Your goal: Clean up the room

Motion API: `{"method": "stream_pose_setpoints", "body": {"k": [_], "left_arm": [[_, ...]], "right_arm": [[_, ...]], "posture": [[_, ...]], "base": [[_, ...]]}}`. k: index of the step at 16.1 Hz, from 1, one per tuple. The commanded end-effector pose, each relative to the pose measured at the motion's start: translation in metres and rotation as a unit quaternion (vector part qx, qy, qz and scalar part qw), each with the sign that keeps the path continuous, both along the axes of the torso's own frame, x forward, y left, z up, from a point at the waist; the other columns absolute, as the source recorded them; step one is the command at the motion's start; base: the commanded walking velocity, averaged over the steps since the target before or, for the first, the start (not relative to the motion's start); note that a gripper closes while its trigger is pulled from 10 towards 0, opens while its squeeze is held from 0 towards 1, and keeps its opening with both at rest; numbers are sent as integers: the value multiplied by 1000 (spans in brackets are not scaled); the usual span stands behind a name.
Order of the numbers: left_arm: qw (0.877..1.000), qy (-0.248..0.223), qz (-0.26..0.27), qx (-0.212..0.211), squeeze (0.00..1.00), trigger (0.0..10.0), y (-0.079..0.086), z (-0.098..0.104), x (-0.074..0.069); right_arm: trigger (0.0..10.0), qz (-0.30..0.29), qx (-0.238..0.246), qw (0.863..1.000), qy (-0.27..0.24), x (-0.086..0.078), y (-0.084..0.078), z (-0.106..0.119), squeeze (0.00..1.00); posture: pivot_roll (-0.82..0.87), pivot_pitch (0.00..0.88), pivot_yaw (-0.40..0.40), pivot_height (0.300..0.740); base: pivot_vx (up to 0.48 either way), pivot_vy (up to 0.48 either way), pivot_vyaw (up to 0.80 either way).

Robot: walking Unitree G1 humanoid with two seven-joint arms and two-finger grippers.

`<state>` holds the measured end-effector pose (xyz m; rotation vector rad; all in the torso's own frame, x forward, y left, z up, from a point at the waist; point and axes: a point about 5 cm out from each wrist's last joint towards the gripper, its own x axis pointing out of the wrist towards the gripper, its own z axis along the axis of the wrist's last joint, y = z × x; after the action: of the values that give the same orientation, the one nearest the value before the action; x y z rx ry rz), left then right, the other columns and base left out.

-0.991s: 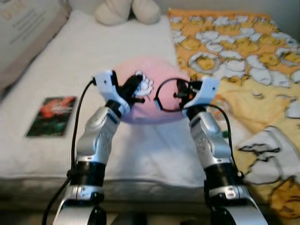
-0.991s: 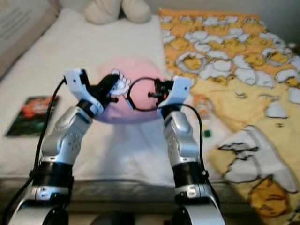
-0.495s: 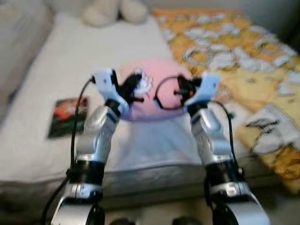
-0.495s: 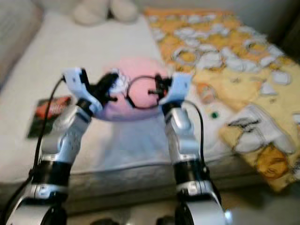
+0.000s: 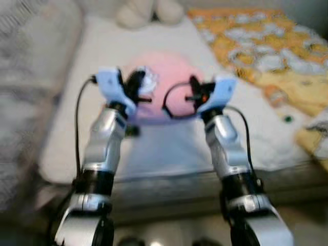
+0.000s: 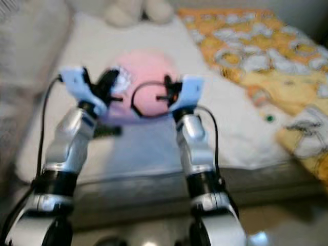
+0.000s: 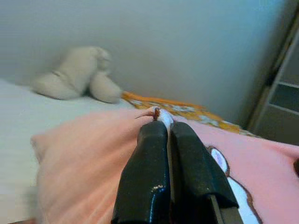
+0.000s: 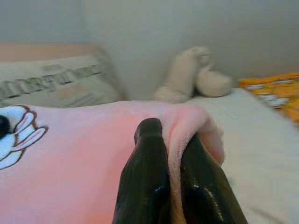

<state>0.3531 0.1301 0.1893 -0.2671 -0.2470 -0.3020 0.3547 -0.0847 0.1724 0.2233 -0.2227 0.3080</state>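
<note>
A pink pillow (image 5: 166, 84) with a white cartoon print hangs between my two raised arms above the white bed (image 5: 169, 148). My left gripper (image 5: 137, 84) is shut on the pillow's left edge; in the left wrist view its fingers (image 7: 161, 177) pinch the pink fabric (image 7: 84, 154). My right gripper (image 5: 195, 95) is shut on the right edge, with a fold of the pillow (image 8: 74, 177) caught between its fingers (image 8: 145, 186). The head views are blurred by motion.
A yellow patterned blanket (image 5: 266, 56) covers the bed's right side. A cream plush toy (image 5: 146, 13) sits at the bed's head, by the wall. A grey pillow (image 5: 31, 66) lies at the left. The mattress front edge (image 5: 169, 182) is close before me.
The whole view has shifted and blurred, so the camera moved back and to the left. Both grippers keep their hold on the pink pillow. The book at the left is now behind my left arm.
</note>
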Motion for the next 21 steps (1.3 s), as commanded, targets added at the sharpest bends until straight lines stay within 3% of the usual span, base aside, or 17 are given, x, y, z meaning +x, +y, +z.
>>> {"method": "stream_pose_setpoints", "body": {"k": [1,6,10,11,12,13,21], "left_arm": [[999,-15,28,-6,0,0,6,7,2],[1000,-13,23,-3,0,0,1,5,2],[1000,26,-15,6,0,0,-17,-8,1],[999,45,-10,20,0,10000,-19,-14,1],[998,56,-6,26,0,10000,-19,-16,2],[998,61,-5,31,0,10000,-21,-20,0],[997,71,-7,42,0,10000,-26,-26,-8]], "right_arm": [[0,-42,10,999,4,2,-24,-2,0],[0,-46,-1,999,13,6,-29,-5,0],[0,-54,-11,998,26,8,-34,-11,0],[4667,-57,-21,998,34,8,-34,-14,0],[4667,-57,-24,997,37,8,-34,-15,0],[10000,-58,-26,997,41,6,-34,-19,0],[10000,-56,-34,996,54,4,-34,-27,0]], "posture": [[-38,0,18,736],[-35,0,15,736],[-32,0,13,736],[-30,0,12,736],[-30,0,12,736],[-27,0,11,736],[-21,0,9,736]], "base": [[0,480,0],[0,480,380],[0,339,150],[0,0,0],[0,0,0],[0,0,0],[0,-56,0]]}}
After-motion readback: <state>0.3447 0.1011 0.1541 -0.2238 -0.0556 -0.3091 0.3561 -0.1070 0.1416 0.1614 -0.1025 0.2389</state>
